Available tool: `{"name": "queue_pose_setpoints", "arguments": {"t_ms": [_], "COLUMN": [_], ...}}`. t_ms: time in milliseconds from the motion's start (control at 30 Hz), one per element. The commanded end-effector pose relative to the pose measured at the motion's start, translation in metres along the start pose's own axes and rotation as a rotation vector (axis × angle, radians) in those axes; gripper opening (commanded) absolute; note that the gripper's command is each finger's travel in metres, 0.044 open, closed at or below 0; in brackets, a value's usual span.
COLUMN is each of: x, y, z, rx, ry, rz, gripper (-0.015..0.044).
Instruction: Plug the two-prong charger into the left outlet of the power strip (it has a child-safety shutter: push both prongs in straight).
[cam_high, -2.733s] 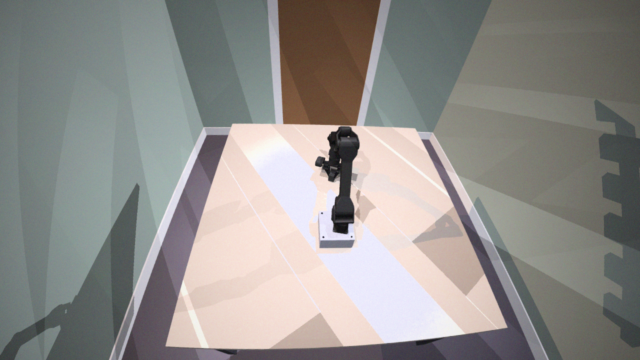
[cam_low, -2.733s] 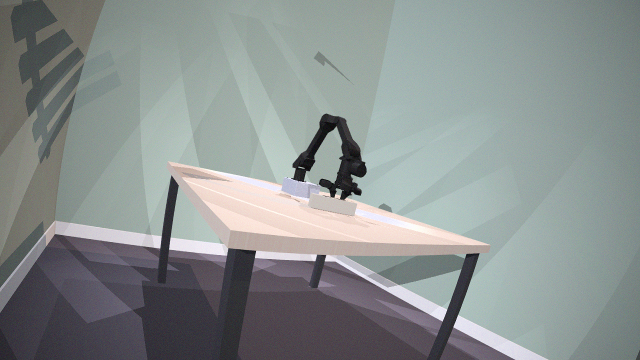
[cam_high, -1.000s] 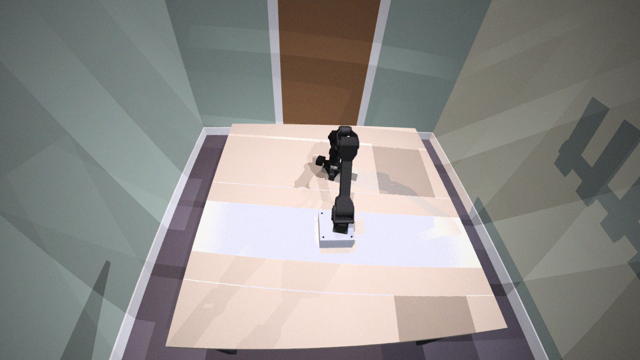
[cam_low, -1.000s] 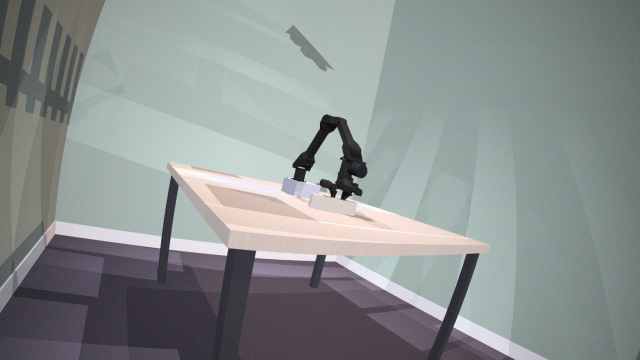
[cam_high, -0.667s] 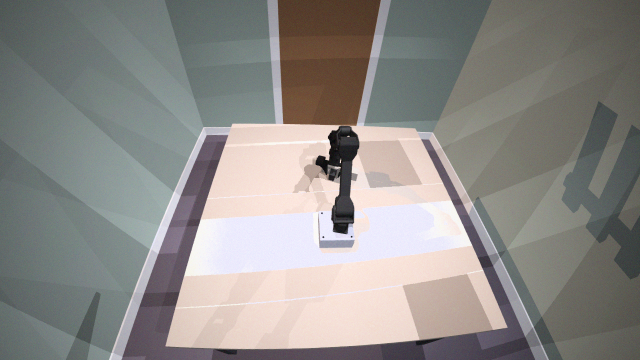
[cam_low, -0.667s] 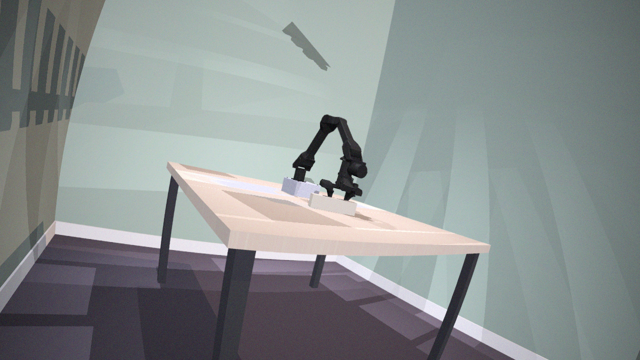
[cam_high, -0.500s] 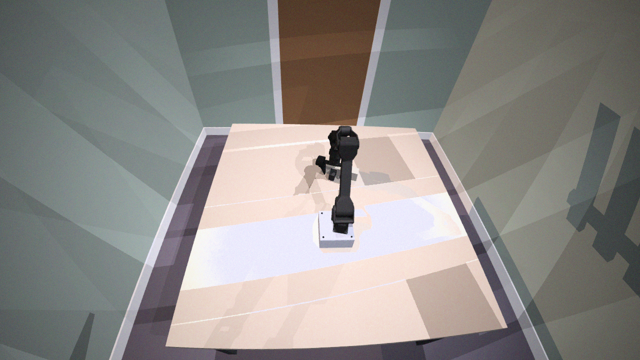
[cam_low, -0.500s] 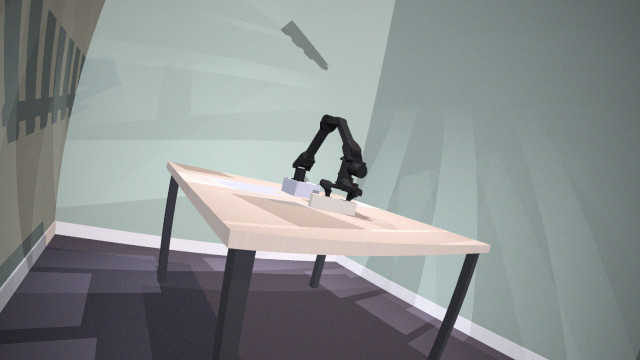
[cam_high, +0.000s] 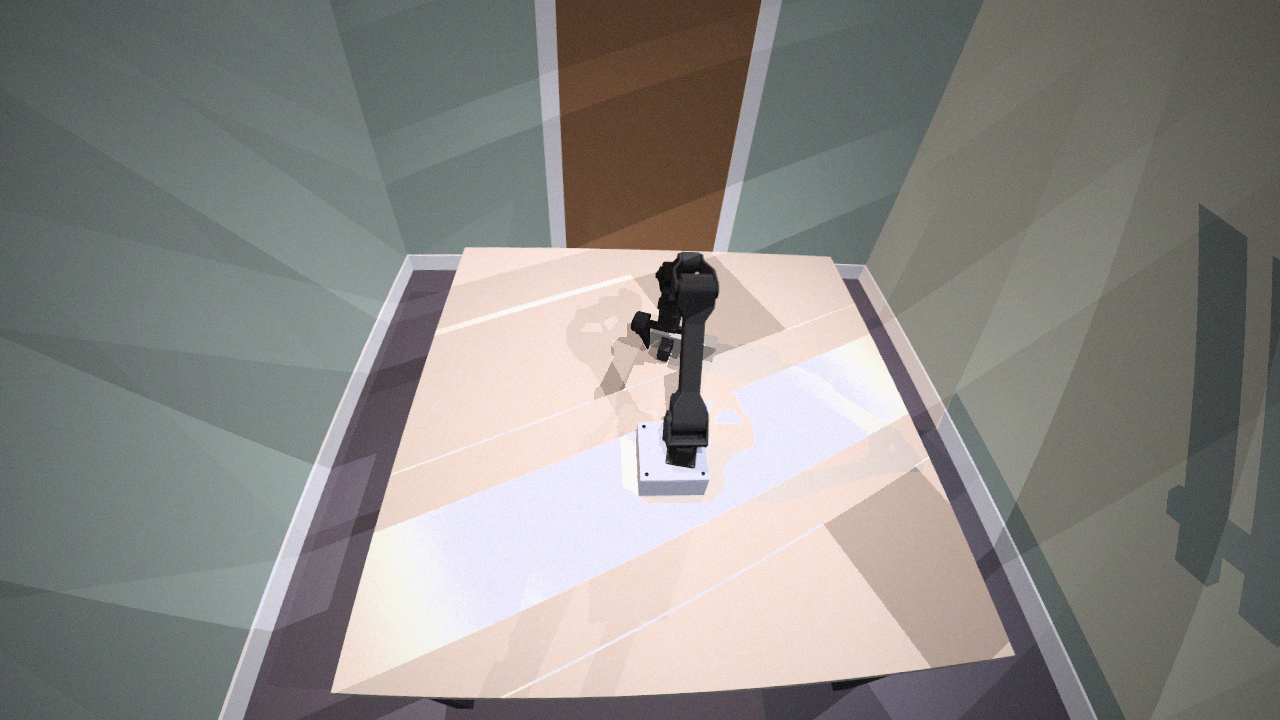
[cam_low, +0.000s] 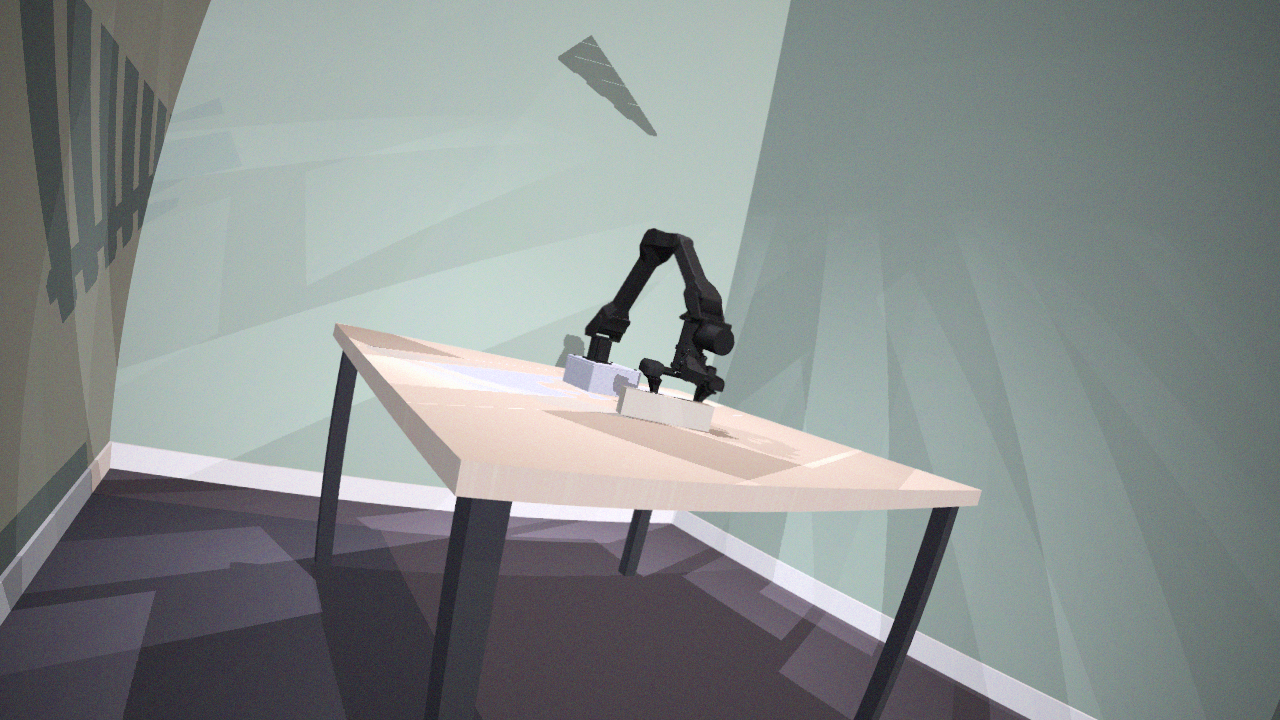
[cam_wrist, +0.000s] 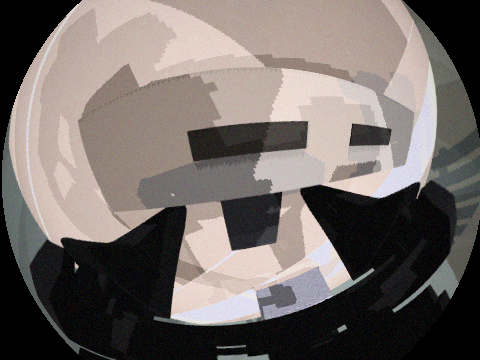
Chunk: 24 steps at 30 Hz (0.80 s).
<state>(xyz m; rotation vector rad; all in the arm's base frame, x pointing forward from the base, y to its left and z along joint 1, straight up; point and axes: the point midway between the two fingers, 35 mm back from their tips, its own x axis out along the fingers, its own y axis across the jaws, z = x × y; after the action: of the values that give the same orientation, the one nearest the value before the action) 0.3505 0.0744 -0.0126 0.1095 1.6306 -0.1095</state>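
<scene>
The pale power strip (cam_low: 664, 409) (cam_wrist: 150, 120) lies across in front of the arm. Its face in the wrist view has a wide dark rectangle (cam_wrist: 248, 141) left of centre and a smaller dark rectangle (cam_wrist: 371, 135) to the right. The black charger (cam_wrist: 252, 222) is at the strip's near edge, below the wide rectangle in the wrist view. Its prongs are hidden, so I cannot tell how far they are in. My gripper (cam_low: 678, 394) (cam_wrist: 244, 196) is open, with its fingers spread on both sides of the charger and a gap on each side. Outlet openings are not visible.
The arm stands on a white base block (cam_high: 673, 485) (cam_low: 590, 374) (cam_wrist: 310, 290), behind the strip in the exterior view. The wooden table (cam_high: 501, 358) (cam_low: 537, 447) carries everything. Bands of light and shadow cross its top and the strip.
</scene>
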Motion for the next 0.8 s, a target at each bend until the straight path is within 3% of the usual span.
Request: {"name": "queue_pose_setpoints", "arguments": {"t_ms": [0,767], "x": [0.0008,0.0015], "y": [-0.0003,-0.0003], "z": [-0.0023,-0.0083], "rx": [0.003,0.004], "ry": [-0.002,-0.016], "rz": [-0.001,0.002], "gripper": [0.044,0.044]}}
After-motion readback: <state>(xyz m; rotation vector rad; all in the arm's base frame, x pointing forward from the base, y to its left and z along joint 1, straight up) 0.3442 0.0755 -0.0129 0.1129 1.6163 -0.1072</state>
